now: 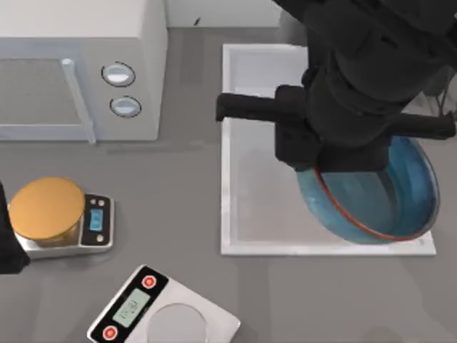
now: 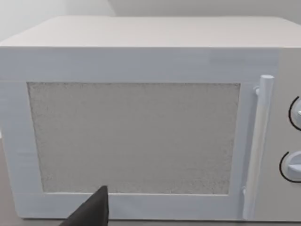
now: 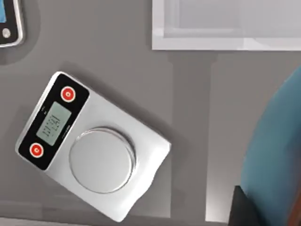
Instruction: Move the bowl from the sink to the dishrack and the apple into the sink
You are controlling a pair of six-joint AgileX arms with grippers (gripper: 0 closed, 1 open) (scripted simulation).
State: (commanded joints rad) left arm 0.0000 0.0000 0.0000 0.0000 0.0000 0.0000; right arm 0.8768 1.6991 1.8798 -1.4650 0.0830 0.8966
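The blue bowl (image 1: 389, 196) with its reddish-orange rim hangs tilted over the right half of the white sink (image 1: 246, 150). My right arm (image 1: 357, 86) reaches down over it and covers its far edge. In the right wrist view my right gripper (image 3: 257, 209) is shut on the bowl (image 3: 275, 155); one dark finger (image 3: 242, 207) lies against the blue wall, with the sink's rim (image 3: 225, 43) farther off. My left arm (image 1: 8, 239) is parked at the table's left edge. The apple and the dishrack are almost out of view.
A white microwave (image 1: 78, 64) (image 2: 136, 136) stands at the back left. In front of it sits a scale with an orange-gold plate (image 1: 46, 207). A silver scale (image 1: 164, 314) (image 3: 94, 150) lies near the front edge, left of the sink.
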